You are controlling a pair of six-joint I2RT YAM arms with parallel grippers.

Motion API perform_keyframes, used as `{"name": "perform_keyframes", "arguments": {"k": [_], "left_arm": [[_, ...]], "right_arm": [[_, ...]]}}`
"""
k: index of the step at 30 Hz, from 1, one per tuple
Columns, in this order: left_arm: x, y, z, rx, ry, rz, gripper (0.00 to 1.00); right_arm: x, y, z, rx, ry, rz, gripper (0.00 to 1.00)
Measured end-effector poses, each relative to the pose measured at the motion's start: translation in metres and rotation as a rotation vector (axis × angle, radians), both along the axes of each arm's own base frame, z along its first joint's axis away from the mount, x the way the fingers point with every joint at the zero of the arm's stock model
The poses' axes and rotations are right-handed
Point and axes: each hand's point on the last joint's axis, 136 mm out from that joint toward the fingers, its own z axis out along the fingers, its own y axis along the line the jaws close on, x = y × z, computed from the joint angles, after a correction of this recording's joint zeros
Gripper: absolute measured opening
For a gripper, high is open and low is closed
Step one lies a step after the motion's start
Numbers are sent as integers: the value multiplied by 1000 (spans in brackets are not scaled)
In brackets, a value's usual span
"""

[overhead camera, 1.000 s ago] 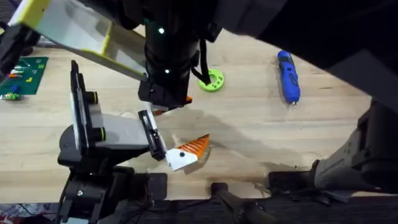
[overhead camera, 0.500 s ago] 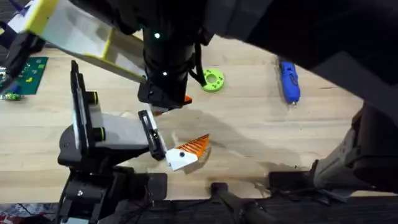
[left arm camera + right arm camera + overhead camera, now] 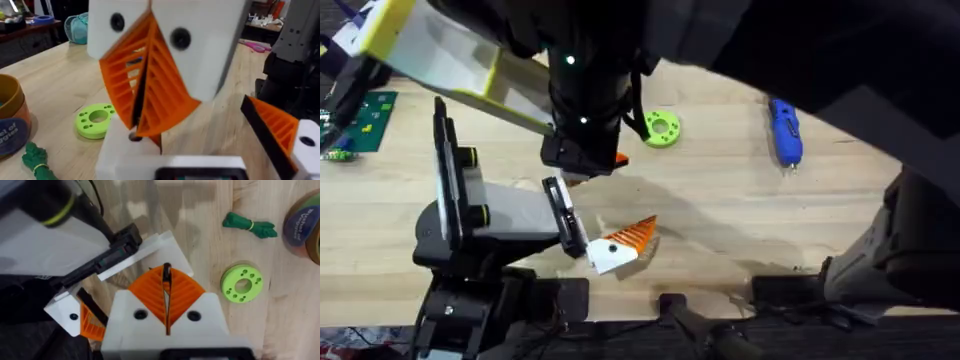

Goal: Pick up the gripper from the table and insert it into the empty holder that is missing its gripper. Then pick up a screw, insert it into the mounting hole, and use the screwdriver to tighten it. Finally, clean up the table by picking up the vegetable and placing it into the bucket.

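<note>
- The right tool has its two orange ribbed pads pressed flat together, with only a thin dark seam between them and nothing held there.
- In the left wrist view we see the same pair of white-and-orange fingers from the other side, pointing down and meeting at their tips.
- The left tool is wide open above the table, pointing nearly sideways.
- Just under the right tool's tips runs the holder, a narrow black bracket at the front of the grey-and-black hand body. Whether the tips touch it, we cannot tell.
- The left tool's own finger is held well above the tabletop with its white base against the near end of the holder. Its orange tip points away from the hand body.
- A lime-green ring lies flat beyond the right tool, apart from everything else.
- In the right wrist view the dark-green vegetable lies on the wood near the ring, and the bucket stands just beside it, not touching.
- The blue screwdriver lies well off to the right, its bit pointing toward the near edge.
- A green circuit board sits at the far left.
</note>
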Motion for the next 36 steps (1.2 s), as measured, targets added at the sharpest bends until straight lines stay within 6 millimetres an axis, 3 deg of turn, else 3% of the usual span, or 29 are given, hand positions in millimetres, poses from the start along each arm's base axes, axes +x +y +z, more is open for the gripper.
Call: {"name": "perform_keyframes", "arguments": {"k": [36], "left_arm": [[0,0,0,-3,7,1,984]], "right_arm": [[0,4,-6,-7,3,4,7]]}}
